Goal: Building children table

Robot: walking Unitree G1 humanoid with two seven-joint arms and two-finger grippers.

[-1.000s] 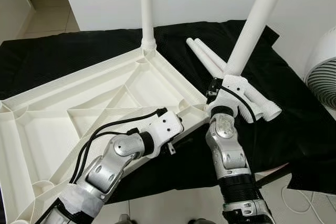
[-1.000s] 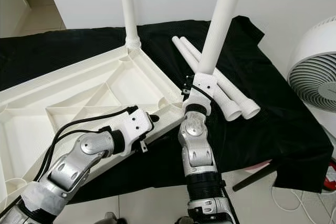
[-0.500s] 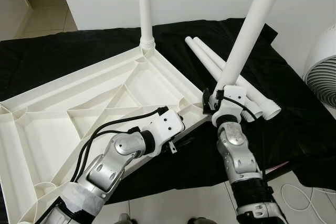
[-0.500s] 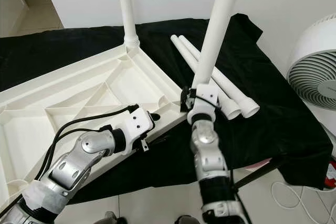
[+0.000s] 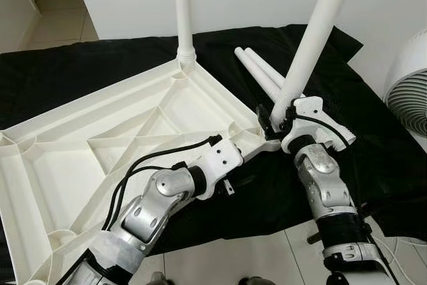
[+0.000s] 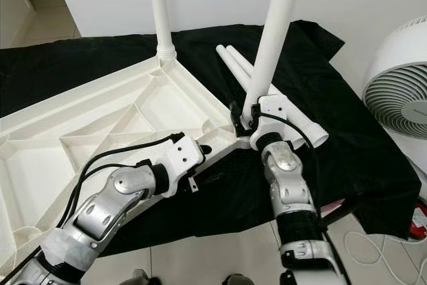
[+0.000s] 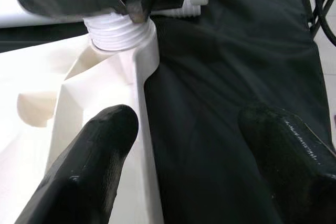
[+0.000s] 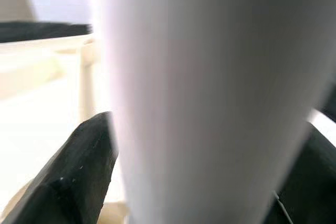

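One leg between open right gripper fingers, now nearer tabletop corner; left gripper fingers apart.

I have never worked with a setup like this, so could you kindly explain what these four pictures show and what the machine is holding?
This is a humanoid robot with two silver arms, each ending in a gripper with two black fingers. The two wide pictures come from a camera on its head, looking down; the two close-ups come from cameras on its wrists.

On the black cloth lies a white ribbed plastic tabletop, upside down. One white plastic leg already stands in its far corner, and two spare white legs lie beside it.

The right gripper is open around another white tube leg, with its threaded end at the near corner socket. The left gripper is open at the tabletop's edge. A white fan stands on the right.
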